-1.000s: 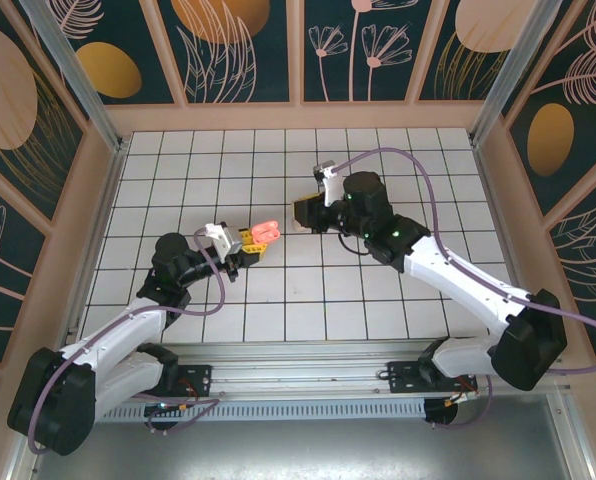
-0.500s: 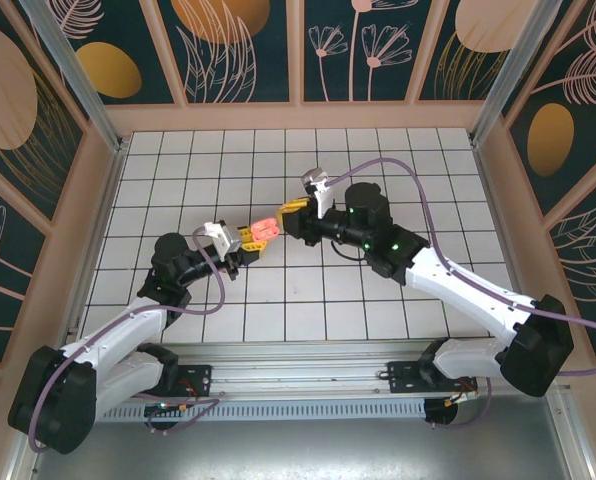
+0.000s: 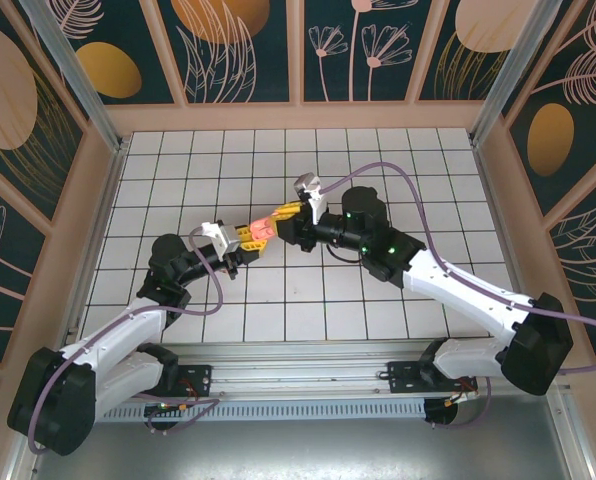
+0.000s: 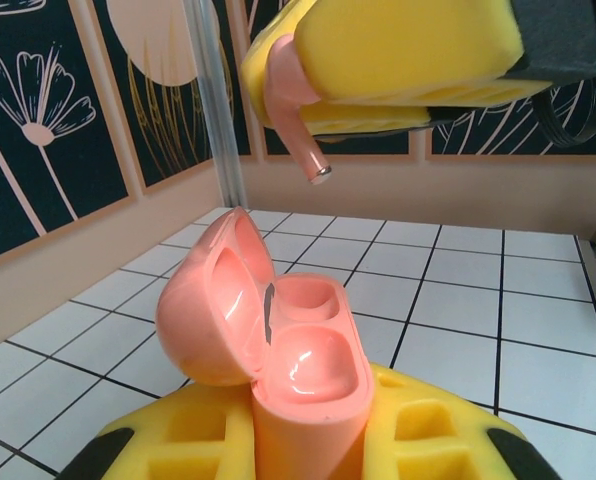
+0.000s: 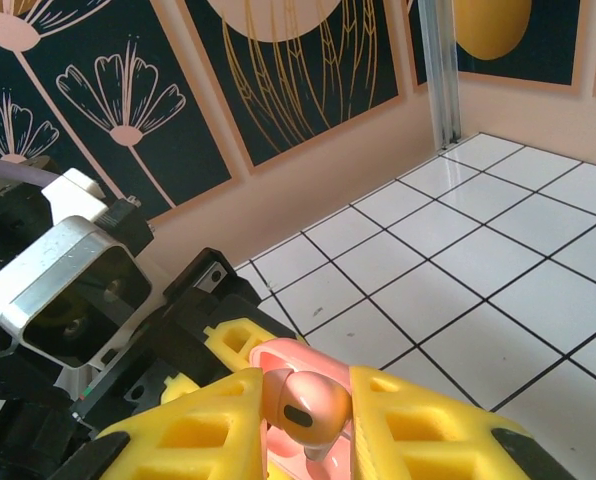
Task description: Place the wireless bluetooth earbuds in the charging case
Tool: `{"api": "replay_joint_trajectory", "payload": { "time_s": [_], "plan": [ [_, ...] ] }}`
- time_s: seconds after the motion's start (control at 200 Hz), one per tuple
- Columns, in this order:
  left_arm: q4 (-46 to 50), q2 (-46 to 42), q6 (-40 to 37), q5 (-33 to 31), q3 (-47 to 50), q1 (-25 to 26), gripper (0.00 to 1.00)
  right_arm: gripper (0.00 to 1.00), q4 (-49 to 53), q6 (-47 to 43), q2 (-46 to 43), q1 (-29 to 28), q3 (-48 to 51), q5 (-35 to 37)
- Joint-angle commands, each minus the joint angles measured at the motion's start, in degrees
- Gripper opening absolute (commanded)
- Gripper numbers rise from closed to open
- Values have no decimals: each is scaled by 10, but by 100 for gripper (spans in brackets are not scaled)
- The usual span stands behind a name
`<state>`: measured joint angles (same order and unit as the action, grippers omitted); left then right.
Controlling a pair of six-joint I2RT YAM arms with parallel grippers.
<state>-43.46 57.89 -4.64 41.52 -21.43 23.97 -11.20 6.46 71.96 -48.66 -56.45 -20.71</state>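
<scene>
- The left tool (image 3: pixel 249 238) is closed on the charging case (image 4: pixel 303 360), which is held upright above the table (image 3: pixel 378 160) with its lid hinged open.
- The right tool (image 3: pixel 286 214) is closed on a wireless bluetooth earbud (image 5: pixel 300 405), which is gripped with its stem pointing down.
- The earbud is held just above the open case and apart from it; a gap is seen between the stem tip and the case.
- The raised lid stands nearest the stem tip, just to its left in the left wrist view.
- The table is covered with white tiles ruled by dark grid lines.
- It is enclosed by dark floral wall panels (image 3: pixel 238 40), with an aluminium post (image 4: pixel 213 100) at the corner.
- A purple cable (image 3: pixel 398 160) is arched over the right arm.
- The case is made of glossy salmon-pink plastic, rounded, with two smooth wells in its base.
- The earbud is of the same smooth pink, with a metallic stem tip.
- The tool pads (image 4: pixel 398 50) are of matte yellow foam, moulded with square recesses.
</scene>
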Motion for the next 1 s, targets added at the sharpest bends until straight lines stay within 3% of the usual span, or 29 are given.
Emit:
{"api": "replay_joint_trajectory", "payload": {
  "time_s": [0.0,0.996],
  "plan": [
    [-24,-12,8,12,2,3,10,24,-29,-7,12,-4,9,1],
    [-66,-25,52,22,-6,2,11,24,-30,-28,20,-4,51,39]
  ]
}}
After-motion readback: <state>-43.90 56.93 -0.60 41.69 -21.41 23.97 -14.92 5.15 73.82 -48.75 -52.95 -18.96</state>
